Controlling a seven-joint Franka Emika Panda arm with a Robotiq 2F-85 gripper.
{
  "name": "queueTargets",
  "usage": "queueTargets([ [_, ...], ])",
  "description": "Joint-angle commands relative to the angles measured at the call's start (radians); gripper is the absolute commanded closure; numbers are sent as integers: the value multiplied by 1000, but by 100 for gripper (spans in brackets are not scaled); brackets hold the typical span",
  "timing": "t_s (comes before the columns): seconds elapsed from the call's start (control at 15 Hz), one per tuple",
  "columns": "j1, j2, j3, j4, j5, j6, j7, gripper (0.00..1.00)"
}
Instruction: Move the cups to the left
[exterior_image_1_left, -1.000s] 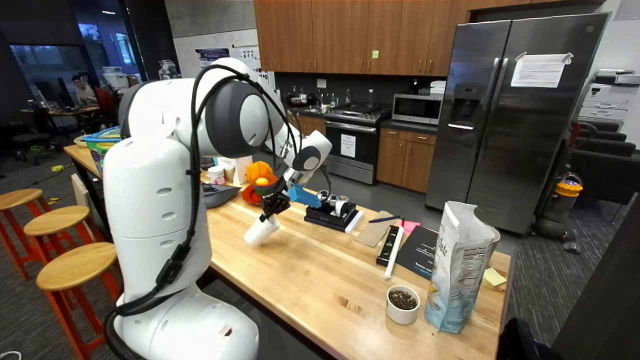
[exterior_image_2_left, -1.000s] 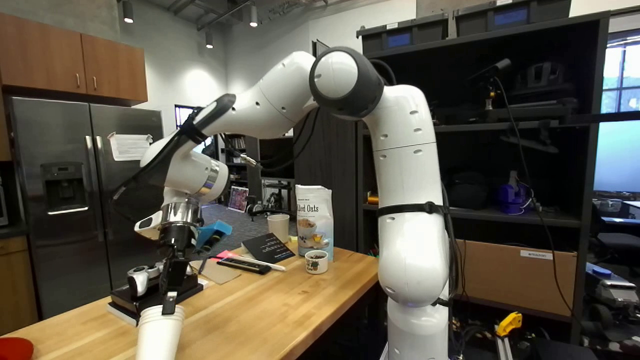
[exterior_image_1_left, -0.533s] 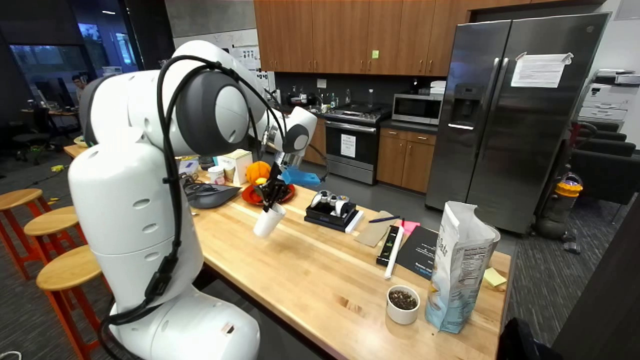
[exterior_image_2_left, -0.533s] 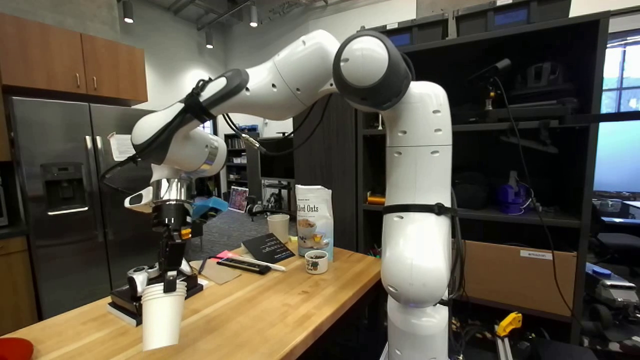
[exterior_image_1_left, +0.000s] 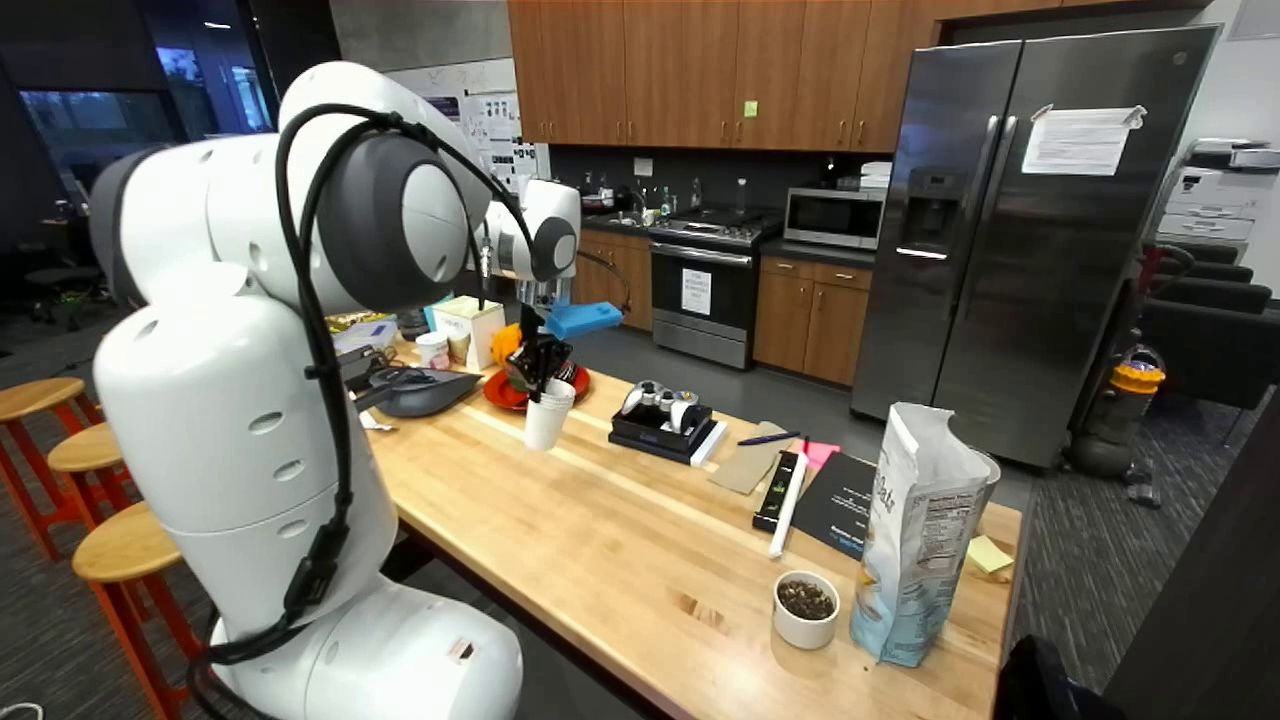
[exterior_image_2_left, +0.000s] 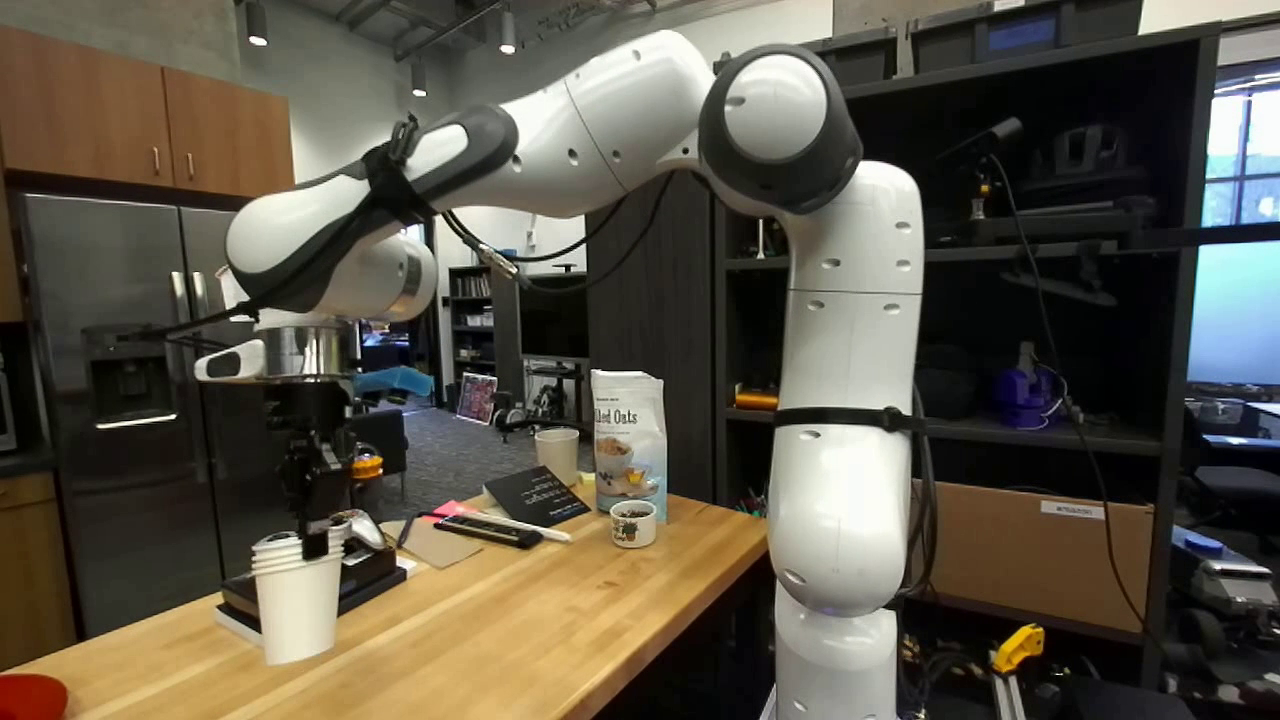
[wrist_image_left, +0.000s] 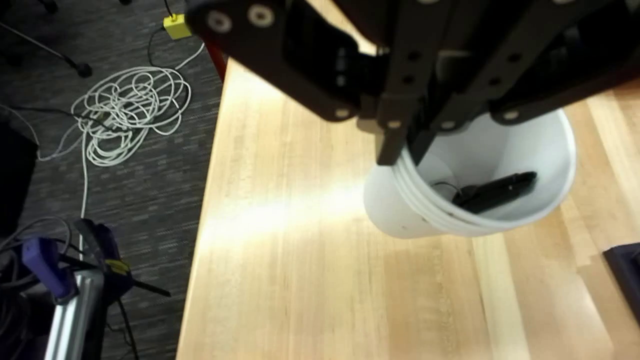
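Cups (exterior_image_2_left: 297, 612): partly hidden, nested one inside another, too tightly stacked to count.
Dark thing (wrist_image_left: 495, 191) inside the cups: too blurred to name.
Gripper (wrist_image_left: 405, 152): blurred and cut off by the top edge in the wrist view.
Game controller (exterior_image_2_left: 362, 528): partly hidden behind gripper and cups in an exterior view.
Orange pumpkin (exterior_image_1_left: 505, 343): partly hidden behind the gripper in an exterior view.
Red thing (exterior_image_2_left: 30, 693): cut off by the left edge in an exterior view.
Arm (exterior_image_1_left: 230, 400): cut off by the bottom edge in both exterior views.
Black card (exterior_image_1_left: 832, 500): too finely lettered to read.
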Motion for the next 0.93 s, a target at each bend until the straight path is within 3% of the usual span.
queueTargets([
  [0.0,34,-22,26,19,-92,47,39,99],
  [0.87,123,83,125,143,-339,110,98,99],
])
